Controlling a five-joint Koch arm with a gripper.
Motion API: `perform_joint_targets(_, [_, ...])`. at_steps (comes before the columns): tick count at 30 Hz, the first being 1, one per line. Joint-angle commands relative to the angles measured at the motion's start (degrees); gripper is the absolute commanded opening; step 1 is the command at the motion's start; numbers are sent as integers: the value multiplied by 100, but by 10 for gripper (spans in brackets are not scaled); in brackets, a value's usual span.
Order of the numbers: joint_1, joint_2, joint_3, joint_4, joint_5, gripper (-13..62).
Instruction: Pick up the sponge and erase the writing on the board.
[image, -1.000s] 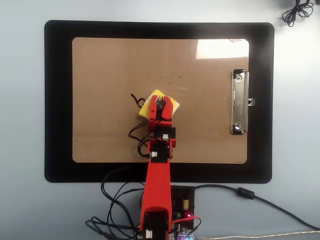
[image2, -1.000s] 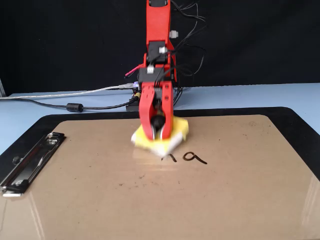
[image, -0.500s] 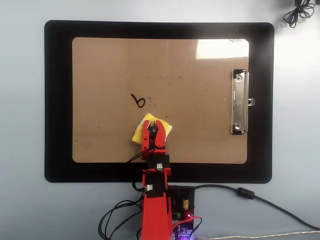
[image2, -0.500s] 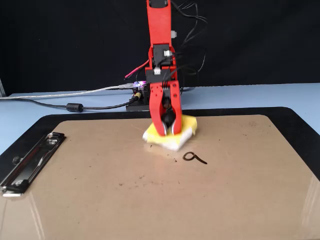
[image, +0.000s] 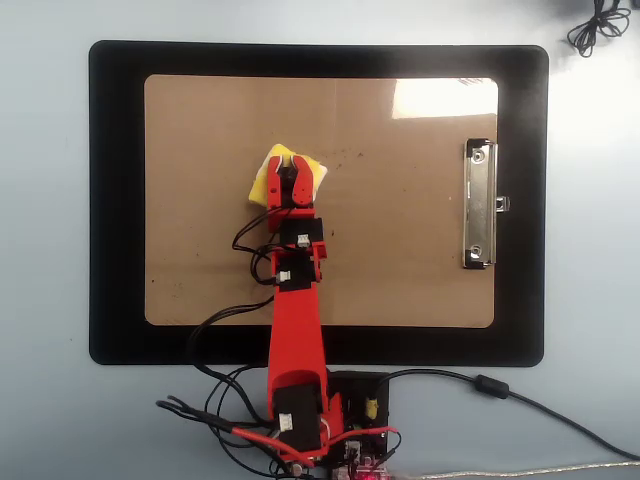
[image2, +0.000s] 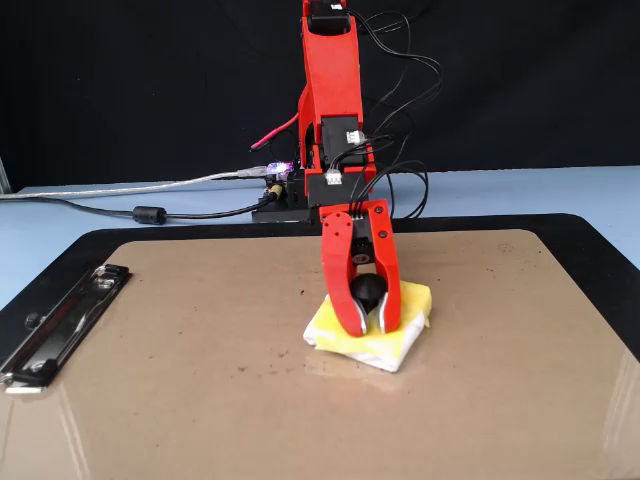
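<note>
In the overhead view we see the gripper (image: 285, 181) clamped on the sponge (image: 266, 176) left of centre on the board (image: 400, 250), and in the fixed view the gripper (image2: 373, 321) grips the sponge's (image2: 412, 308) knob (image2: 368, 290) at mid-frame, sponge flat on the board (image2: 200, 400)

Pale blue desk (image: 45, 200): carries everything in view; bare at the left and right edges of the overhead view.
Large black rectangular mat (image: 115, 200): lies flat on the desk, rounded corners, its border showing all round.
Black cable with a cylindrical ferrite lump (image: 486, 385): runs across the desk towards the lower right in the overhead view.
Coiled thin black cord (image: 596, 22): top right corner of the desk, apart from the mat.
Black backdrop (image2: 150, 80): fills the space behind the desk in the fixed view.
</note>
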Motion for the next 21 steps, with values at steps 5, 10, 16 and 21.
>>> perform_joint_targets(5, [-26, 2795, 2654, 79, -167, -80])
perform_joint_targets(10, [-308, 3129, 3032, 35, -176, -80])
perform_joint_targets(16, [-668, 220, 738, -536, -193, -80])
perform_joint_targets(21, [-993, -1046, -729, -773, -185, -80])
